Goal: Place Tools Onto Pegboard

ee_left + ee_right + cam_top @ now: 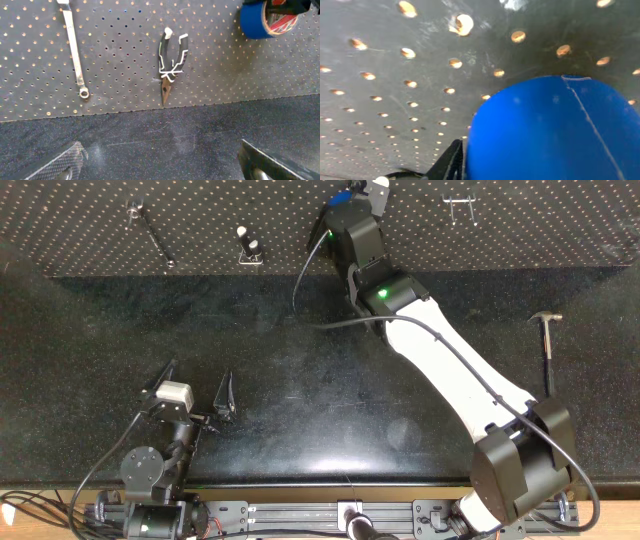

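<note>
A blue tape roll [262, 22] is held up against the pegboard [520, 230], with my right gripper [358, 198] shut on it. From the right wrist the tape roll [555, 130] looms large right in front of the perforated board [395, 90]. On the board hang a wrench [74, 50] and black-and-white pliers [170, 60], both left of the tape. A hammer [547, 345] lies on the black table at the right. My left gripper [196, 385] stands open and holds nothing, low over the table's front left.
A metal double hook [460, 208] sticks out of the pegboard at the upper right. The right arm [450, 370] stretches diagonally across the table's middle. Cables trail from the arm bases along the front edge.
</note>
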Tool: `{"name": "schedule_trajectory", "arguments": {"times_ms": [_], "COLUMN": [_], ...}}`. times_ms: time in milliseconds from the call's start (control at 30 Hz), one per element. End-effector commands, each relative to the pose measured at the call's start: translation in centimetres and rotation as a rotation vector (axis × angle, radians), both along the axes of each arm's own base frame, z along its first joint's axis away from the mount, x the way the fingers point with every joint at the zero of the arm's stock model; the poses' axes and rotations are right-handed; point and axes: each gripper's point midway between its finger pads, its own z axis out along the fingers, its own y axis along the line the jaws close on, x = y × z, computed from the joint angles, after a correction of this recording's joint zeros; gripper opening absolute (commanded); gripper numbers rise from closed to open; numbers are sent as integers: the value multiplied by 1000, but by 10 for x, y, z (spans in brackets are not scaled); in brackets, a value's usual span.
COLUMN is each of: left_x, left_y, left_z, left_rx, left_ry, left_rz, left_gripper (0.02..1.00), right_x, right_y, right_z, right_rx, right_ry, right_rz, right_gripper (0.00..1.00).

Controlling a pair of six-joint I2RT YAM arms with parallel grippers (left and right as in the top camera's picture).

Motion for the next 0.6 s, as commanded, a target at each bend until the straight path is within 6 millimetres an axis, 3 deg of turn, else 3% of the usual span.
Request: {"name": "schedule_trajectory", "arguments": {"times_ms": [33, 200, 267, 600], "left_x": [-1, -1, -1, -1], "left_y": [-3, -3, -3, -3], "left_z": [1, 1, 1, 1], "left_rx": [10, 10, 10, 10], "left_ry": [-7, -6, -7, -6], "left_rz": [-19, -18, -18, -18], "left_gripper": [996, 993, 996, 996], "right_x": [6, 5, 5, -6], "right_y": [-2, -3, -3, -3], "right_z": [5, 2, 0, -3], "right_rx": [-2, -9, -12, -19], "right_ry": [-12, 0, 5, 50], "right_rz": [-11, -11, -10, 19], "right_gripper": [257, 268, 345, 345]}}
